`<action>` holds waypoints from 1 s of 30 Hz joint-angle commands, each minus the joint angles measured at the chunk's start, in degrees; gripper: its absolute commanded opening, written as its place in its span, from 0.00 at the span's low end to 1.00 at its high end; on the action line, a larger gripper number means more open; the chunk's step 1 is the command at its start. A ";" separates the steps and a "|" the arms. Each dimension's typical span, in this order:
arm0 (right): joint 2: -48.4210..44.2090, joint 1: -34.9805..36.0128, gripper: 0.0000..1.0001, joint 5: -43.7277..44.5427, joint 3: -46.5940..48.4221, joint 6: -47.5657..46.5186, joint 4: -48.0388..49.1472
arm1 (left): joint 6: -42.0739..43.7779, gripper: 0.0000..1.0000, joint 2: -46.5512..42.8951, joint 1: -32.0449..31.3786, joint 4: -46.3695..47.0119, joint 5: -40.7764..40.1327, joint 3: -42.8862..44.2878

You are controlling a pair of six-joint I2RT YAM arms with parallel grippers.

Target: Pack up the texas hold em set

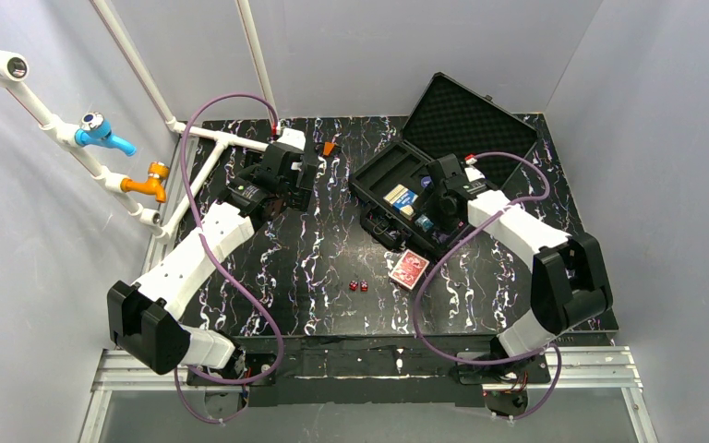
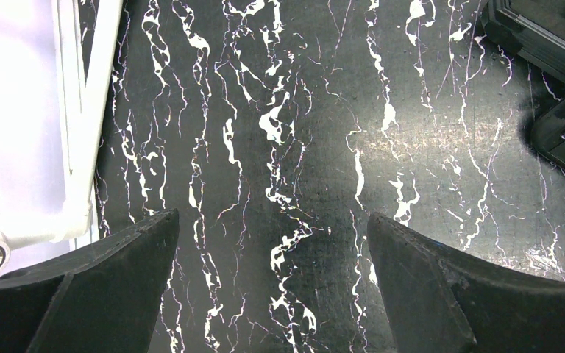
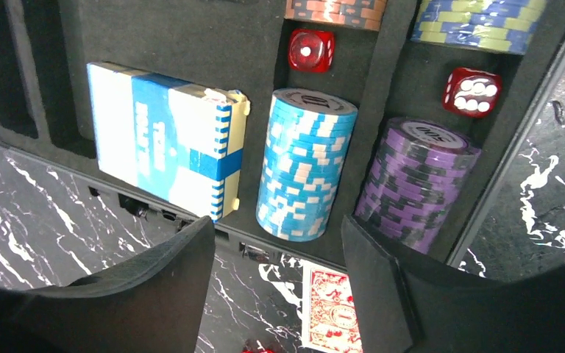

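Left claw (image 2: 272, 220) — fingers wide apart, nothing between them, over bare desk (image 2: 301, 110); black case (image 2: 537, 37) ahead to its right. Right claw (image 3: 278, 228) — fingers apart, gripping nothing, at the case's near edge. Ahead of it inside the case: blue deck (image 3: 169, 140) left, light-blue chip stack (image 3: 301, 165) centre, purple chip stack (image 3: 416, 184) right. Red deck (image 3: 331, 309) on the desk just beneath it.

- A black table (image 1: 314, 268) with white marble-like veins fills the middle of the space.
- Plain pale grey walls (image 1: 360, 46) close it in at the back and on both sides.
- White pipes (image 1: 51, 120) run slantwise along the left wall, carrying a blue fitting (image 1: 102, 132) and an orange fitting (image 1: 148, 182).
- Metal rails (image 1: 591, 355) edge the table's near side.
- The light is soft and even, with faint shadows.
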 commanded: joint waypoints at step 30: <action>6.81 -2.71 0.12 5.94 7.35 -16.47 1.05 | 0.41 0.99 -1.72 0.25 -0.90 -1.16 -0.48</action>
